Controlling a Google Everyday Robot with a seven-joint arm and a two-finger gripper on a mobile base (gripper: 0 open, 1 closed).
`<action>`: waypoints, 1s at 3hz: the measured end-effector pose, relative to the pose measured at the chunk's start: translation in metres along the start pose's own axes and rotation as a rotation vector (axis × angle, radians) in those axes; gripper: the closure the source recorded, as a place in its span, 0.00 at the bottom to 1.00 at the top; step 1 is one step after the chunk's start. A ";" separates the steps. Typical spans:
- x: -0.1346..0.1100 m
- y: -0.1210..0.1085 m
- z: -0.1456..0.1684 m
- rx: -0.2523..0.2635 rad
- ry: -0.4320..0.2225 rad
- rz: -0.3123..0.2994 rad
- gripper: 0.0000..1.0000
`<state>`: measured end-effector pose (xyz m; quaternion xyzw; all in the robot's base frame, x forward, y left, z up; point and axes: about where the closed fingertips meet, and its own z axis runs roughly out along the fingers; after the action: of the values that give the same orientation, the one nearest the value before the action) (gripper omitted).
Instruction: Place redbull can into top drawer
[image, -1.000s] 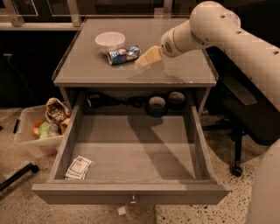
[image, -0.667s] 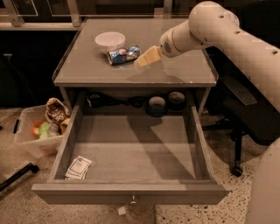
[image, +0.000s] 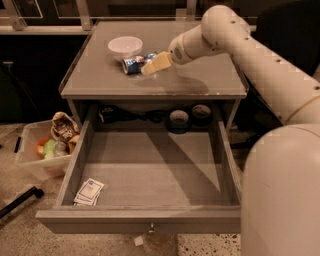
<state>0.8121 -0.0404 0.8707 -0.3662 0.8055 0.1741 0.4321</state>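
Note:
The redbull can (image: 133, 64), blue and silver, lies on its side on the grey table top (image: 200, 75), just in front of the white bowl (image: 125, 45). My gripper (image: 153, 64) reaches in from the right, low over the table top and right against the can's right end. I cannot tell whether it holds the can. The top drawer (image: 140, 220) is pulled wide open below the table top, its front panel with a small metal knob nearest the camera. Its inside is bare except for a small packet in front, and two tape rolls and a black item at the back.
A small white paper packet (image: 89, 192) lies in the drawer's front left corner. Two tape rolls (image: 179, 119) sit at the back of the drawer. A clear plastic bin (image: 46, 150) with snacks stands on the floor at the left. My arm crosses the right side.
My gripper has moved left along the table top and now sits against the can. The can, the bowl and the drawer have stayed put.

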 end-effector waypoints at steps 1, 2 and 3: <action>-0.007 -0.001 0.028 -0.070 -0.026 0.016 0.00; -0.015 0.005 0.048 -0.133 -0.059 0.023 0.00; -0.022 0.013 0.061 -0.182 -0.090 0.022 0.00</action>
<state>0.8449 0.0148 0.8537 -0.3868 0.7702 0.2676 0.4308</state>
